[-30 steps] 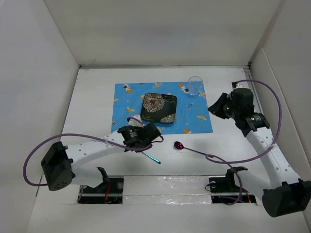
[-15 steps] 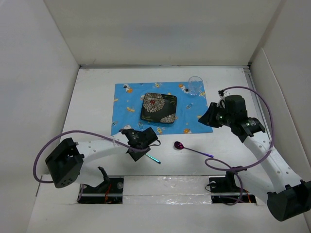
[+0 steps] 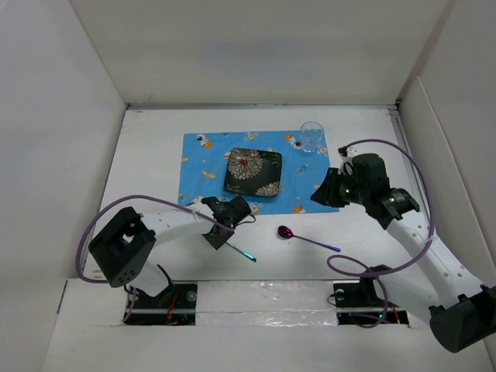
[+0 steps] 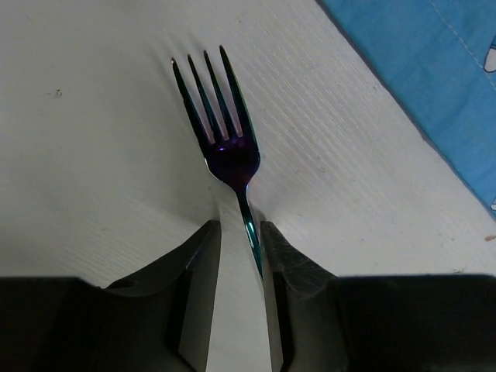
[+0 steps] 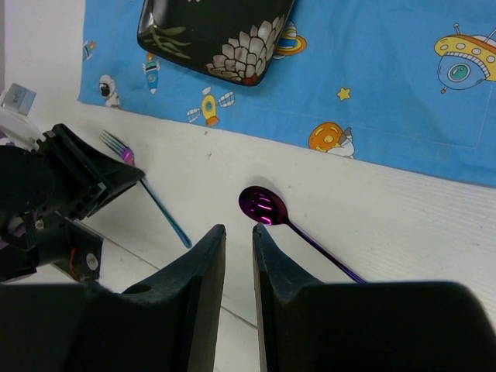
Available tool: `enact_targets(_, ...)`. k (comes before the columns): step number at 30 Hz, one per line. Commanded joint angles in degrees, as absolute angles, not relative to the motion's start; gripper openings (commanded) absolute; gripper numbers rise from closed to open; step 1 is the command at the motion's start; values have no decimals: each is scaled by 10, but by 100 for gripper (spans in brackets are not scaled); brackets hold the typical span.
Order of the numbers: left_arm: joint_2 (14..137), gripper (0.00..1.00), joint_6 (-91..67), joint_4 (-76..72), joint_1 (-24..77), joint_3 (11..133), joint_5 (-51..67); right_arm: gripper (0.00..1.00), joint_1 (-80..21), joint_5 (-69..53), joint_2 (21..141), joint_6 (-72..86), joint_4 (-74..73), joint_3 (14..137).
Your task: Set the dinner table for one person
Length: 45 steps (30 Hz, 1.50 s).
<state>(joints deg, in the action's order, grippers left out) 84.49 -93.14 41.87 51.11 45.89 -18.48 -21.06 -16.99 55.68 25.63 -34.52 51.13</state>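
A dark iridescent fork (image 3: pixel 240 250) lies on the white dinner table (image 3: pixel 147 155) just in front of the blue placemat (image 3: pixel 201 155). My left gripper (image 3: pixel 221 232) is low over it, narrowly open. In the left wrist view the fork (image 4: pixel 229 151) has its handle between the fingertips (image 4: pixel 271 240), against the right one, and my left gripper (image 4: pixel 240 229) is not clamped on it. A purple spoon (image 3: pixel 308 240) lies to the right. My right gripper (image 3: pixel 318 195) hovers above it, narrowly open and empty (image 5: pixel 239 230), with the spoon bowl (image 5: pixel 263 208) just ahead.
A black floral square plate (image 3: pixel 253 172) sits mid-placemat and a clear glass (image 3: pixel 311 136) stands at its far right corner. White walls border the table. The left arm (image 5: pixel 54 194) shows at the left of the right wrist view, close to the fork (image 5: pixel 147 194).
My right gripper has moved left and nearer, from beside the placemat's right edge to above the spoon. The left arm's elbow swung, its gripper staying over the fork. Fork and spoon have not moved.
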Motion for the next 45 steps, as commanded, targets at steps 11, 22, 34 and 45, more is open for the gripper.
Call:
enact_targets(11,900,0,-908,477,533,511,-206,26,-215,-168,573,243,-337,526)
enact_targets(22,784,0,-591,496,442,656,-317,26,-215,-162,589,241,-341,539)
enact_targets(34,1014,0,-174,343,271,825,-315,26,-215,-141,594,250,-351,554)
enact_targets(45,1100,0,-120,292,246,874,-308,26,-221,-117,591,262,-355,518)
